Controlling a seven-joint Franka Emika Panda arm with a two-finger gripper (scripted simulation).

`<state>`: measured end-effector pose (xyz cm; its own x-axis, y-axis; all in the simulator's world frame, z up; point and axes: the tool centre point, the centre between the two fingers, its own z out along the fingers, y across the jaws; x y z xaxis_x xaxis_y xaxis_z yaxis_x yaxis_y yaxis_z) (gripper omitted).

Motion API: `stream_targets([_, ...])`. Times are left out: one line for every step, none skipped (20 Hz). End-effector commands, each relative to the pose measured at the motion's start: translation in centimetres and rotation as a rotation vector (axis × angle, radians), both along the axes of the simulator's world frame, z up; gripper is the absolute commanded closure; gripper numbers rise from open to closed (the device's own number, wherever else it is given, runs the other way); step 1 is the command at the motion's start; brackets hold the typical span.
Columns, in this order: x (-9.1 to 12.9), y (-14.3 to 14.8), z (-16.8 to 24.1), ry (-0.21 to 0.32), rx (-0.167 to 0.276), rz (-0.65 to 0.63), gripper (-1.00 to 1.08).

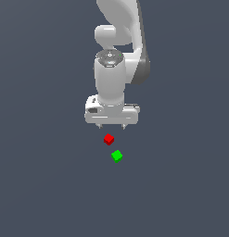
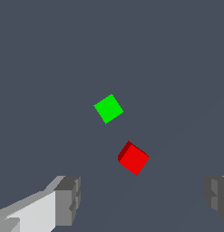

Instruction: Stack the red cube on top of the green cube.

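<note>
Fig.: pre-grasp pose, seen from my remote station. I had the hand [image 1: 111,126] hanging above the tabletop [image 1: 37,185] with its fingers pointing straight down, nothing between them. The wrist view showed the two fingertips [image 2: 68,199] spread wide, one at each side of the frame w/ bare surface between, so the hand was apart and empty.

The red cube [image 1: 109,139] sat flat on the tabletop, just past the fingertips in the exterior view, towards the viewer. In the wrist view the red cube [image 2: 133,159] lay ahead of the gap between the fingers and not yet inside it, so I judged the hand was not yet centred over it. It was also turned corner-on relative to the finger line (approx. diagonal), which I judged would call for a wrist twist, or at least a tolerant squeeze, before closing.

The green cube [image 1: 117,156] rested on the tabletop just beside the red one, apart from it, farther from the hand and slightly to the exterior view's right. In the wrist view the green cube [image 2: 108,108] lay beyond the red, also rotated.

Why this arrangement: I judged the wide opening gave clearance on both sides of a very small target, and the vertical approach kept the fingers away from the green neighbour. Stacking not yet begun; both cubes untouched on the surface.
</note>
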<state>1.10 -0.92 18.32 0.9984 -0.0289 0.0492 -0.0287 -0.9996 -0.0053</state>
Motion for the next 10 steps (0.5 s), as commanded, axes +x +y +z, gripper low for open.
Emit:
stream_targets([0.0,0.0,0.0,0.0,0.0,0.0,-0.92])
stream_targets([0.0,0.0,0.0,0.0,0.0,-0.001,-0.92])
stream_targets([0.0,0.0,-0.1,0.0,0.0,-0.003,-0.92])
stream_targets([0.0,0.0,-0.1,0.001,0.0,-0.007,-0.92])
stream_targets([0.0,-0.1,-0.2,0.001,0.0,-0.012,-0.92])
stream_targets([-0.1,-0.1,-0.3,0.001,0.0,-0.019,-0.92])
stream_targets([-0.1,-0.1,-0.5,0.002,0.0,-0.027,-0.92])
stream_targets([-0.1,-0.2,-0.7,0.003,0.0,-0.037,-0.92])
stream_targets([-0.1,-0.2,-0.9,0.004,0.001,-0.048,-0.92])
stream_targets([-0.2,-0.3,-1.1,0.005,0.001,-0.061,-0.92])
